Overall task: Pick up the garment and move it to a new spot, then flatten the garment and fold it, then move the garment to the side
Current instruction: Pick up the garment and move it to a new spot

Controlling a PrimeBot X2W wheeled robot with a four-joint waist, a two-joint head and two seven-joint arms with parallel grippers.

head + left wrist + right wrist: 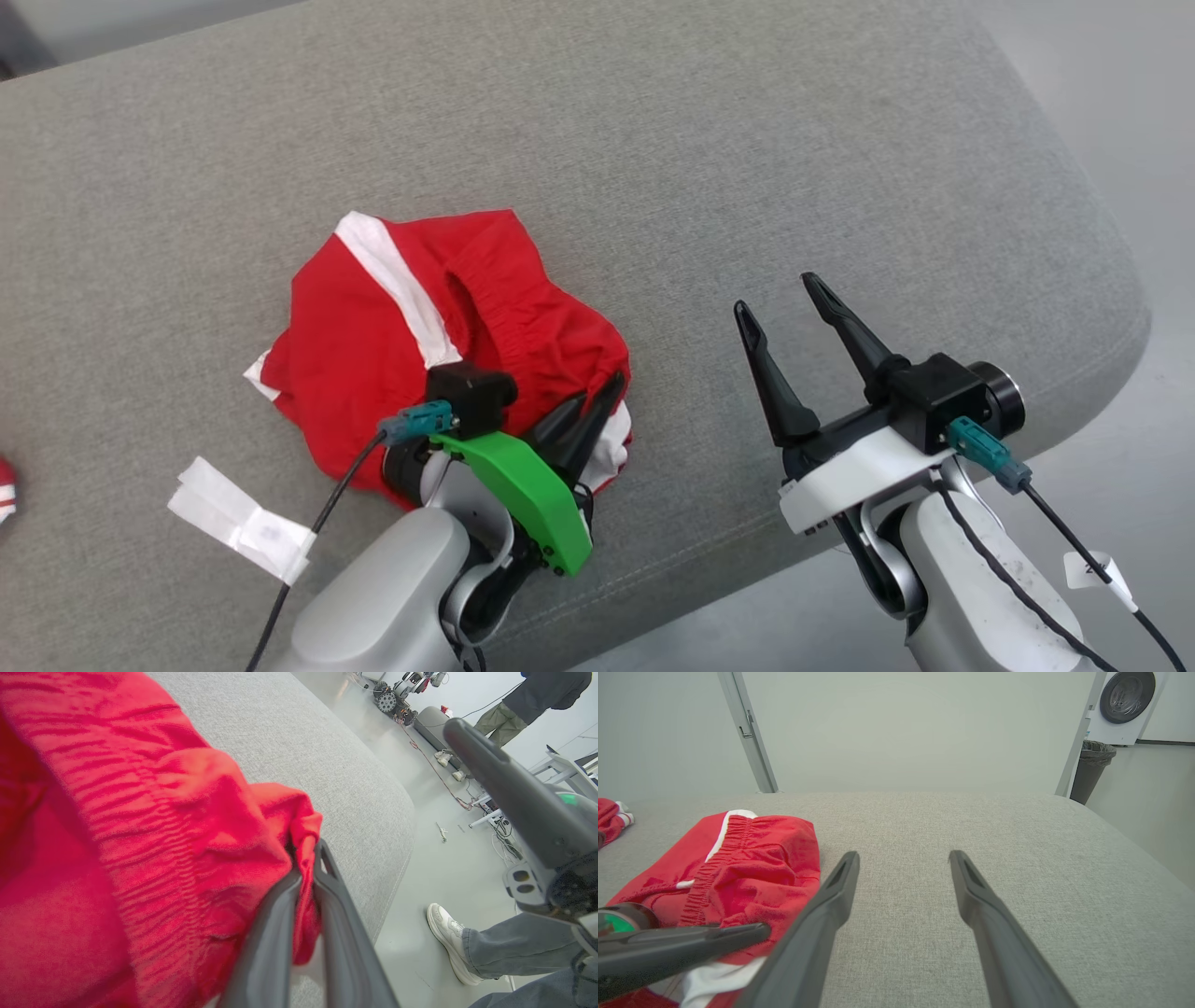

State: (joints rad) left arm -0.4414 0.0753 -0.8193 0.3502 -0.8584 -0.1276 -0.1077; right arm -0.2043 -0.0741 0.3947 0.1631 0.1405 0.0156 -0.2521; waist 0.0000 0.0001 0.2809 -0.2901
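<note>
Red garment [373, 373] with a white side stripe and gathered elastic waistband, lying crumpled on the grey fabric tabletop [653, 140], left of centre and near its front edge. Left pincer [605, 392] clenched on a fold at the garment's right edge; right pincer [777, 294] released, fingers spread above bare tabletop to the garment's right. Left wrist hides the garment's near edge; leg openings indistinct
</note>
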